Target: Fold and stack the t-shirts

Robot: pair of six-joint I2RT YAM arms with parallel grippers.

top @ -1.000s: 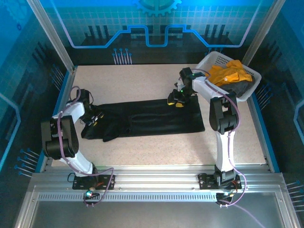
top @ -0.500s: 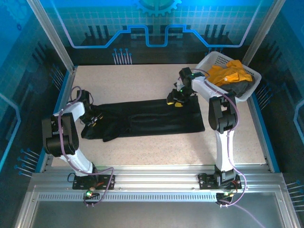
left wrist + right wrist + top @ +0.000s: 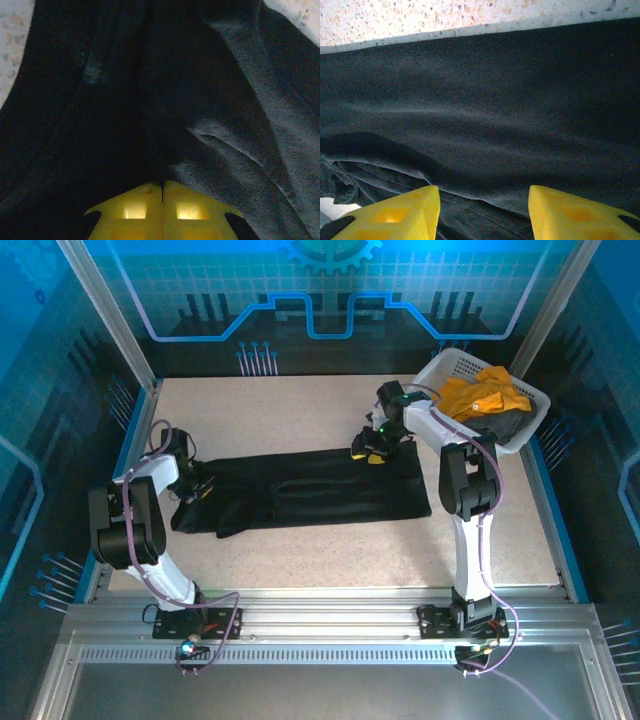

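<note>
1. Left tool (image 3: 162, 186): clenched on a pinch of the black t-shirt (image 3: 300, 490) at its left end.
2. Right tool (image 3: 484, 202): released, jaws apart just over the same shirt's far right edge.
3. Black t-shirt: laid out in a long strip across the surface (image 3: 300, 410).
4. Handling advised: the right end is to be pinched before any lift. Both ends are then to be raised together and kept taut, so the fold lands square.
5. Count: t-shirts, three. One is black. One orange-yellow t-shirt (image 3: 485, 392) and one dark grey t-shirt (image 3: 505, 427) are lodged in one white basket (image 3: 440, 365). Tools, two.
</note>
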